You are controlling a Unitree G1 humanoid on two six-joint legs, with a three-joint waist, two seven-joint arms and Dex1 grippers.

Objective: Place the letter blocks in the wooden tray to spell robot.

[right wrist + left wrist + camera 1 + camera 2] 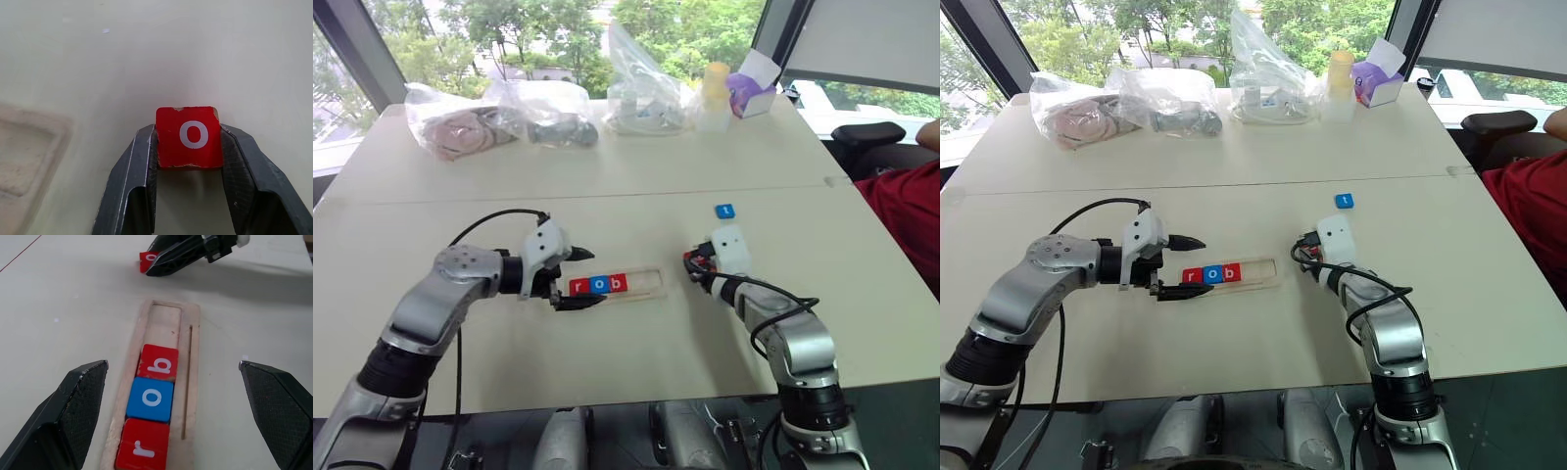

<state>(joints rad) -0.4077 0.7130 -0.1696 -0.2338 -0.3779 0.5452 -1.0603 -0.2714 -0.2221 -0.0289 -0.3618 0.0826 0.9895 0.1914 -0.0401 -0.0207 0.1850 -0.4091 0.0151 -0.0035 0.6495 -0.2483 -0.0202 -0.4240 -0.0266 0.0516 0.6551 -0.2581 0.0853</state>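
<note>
The wooden tray [631, 285] lies mid-table holding a red r block [143, 449], a blue o block [151, 398] and a red b block [159, 363] at its left end. My left gripper [579, 278] stands open, its fingers straddling that end of the tray. To the right of the tray, my right gripper [693, 262] is shut on a red o block [188, 136], low over the table. A blue t block [724, 211] lies on the table beyond the right gripper.
Clear plastic bags [499, 119], a yellow-capped bottle [714, 95] and a purple-and-white box [751, 86] line the table's far edge. A person's red sleeve [911, 211] and a black chair [867, 137] are at the right.
</note>
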